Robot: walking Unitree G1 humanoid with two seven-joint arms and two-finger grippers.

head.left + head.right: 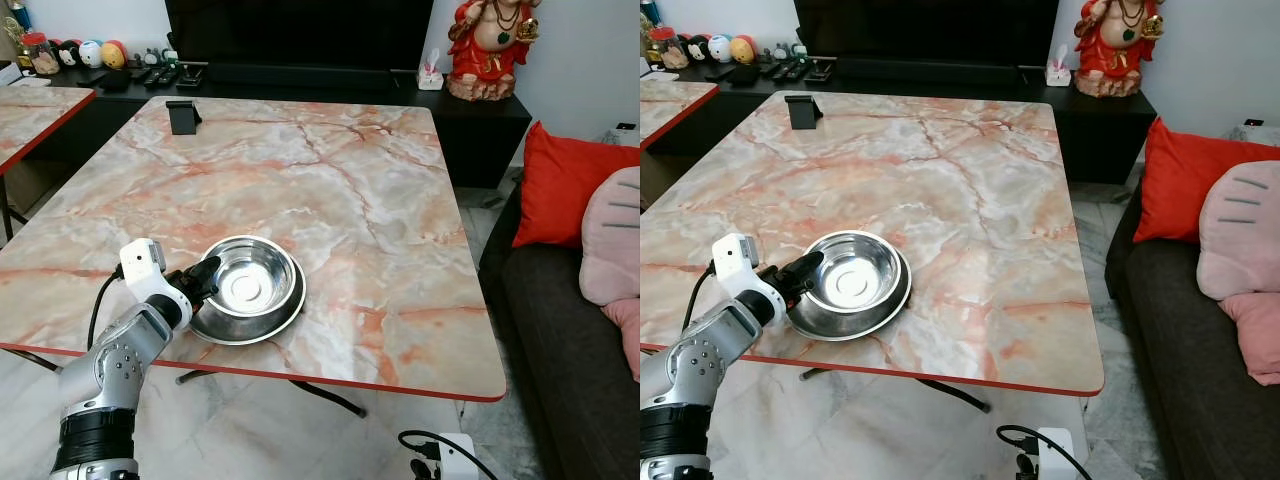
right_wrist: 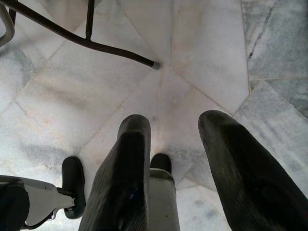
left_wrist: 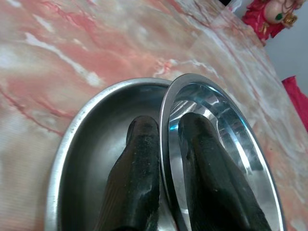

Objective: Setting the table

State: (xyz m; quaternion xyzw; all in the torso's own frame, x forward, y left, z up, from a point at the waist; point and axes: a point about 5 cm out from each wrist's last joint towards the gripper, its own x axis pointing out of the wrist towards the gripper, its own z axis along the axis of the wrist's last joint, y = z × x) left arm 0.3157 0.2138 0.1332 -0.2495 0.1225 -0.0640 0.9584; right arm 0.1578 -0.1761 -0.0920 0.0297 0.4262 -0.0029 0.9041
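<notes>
A shiny round steel bowl [image 1: 247,283] sits inside a wider, flatter steel dish [image 1: 215,327], low and left of the middle of the head pictures. Both rest on the big pink and orange marble bench with a red edge [image 1: 380,200], close to the near edge where someone could sit and eat.

The left gripper [image 1: 201,279] reaches in from the lower left. Its two black fingers [image 3: 139,163] are closed on the bowl's rim. In the left wrist view, one finger is inside the bowl and the other is outside it, over the dish, so the thin rim is pinched between them. I think that is the easiest way to hold a smooth bowl that has no handle. The bowl looks a little tipped in that view, but I cannot tell if it is lifted off the dish.

The right gripper [image 2: 168,159] hangs low over the white marble floor [image 2: 202,57], and its fingers are spread apart with nothing between them.

A small black stand [image 1: 183,116] sits at the upper left of the bench. A red statue [image 1: 490,45] is on the dark cabinet at the upper right. A red cushion [image 1: 565,180] lies on the grey sofa at the right edge.
</notes>
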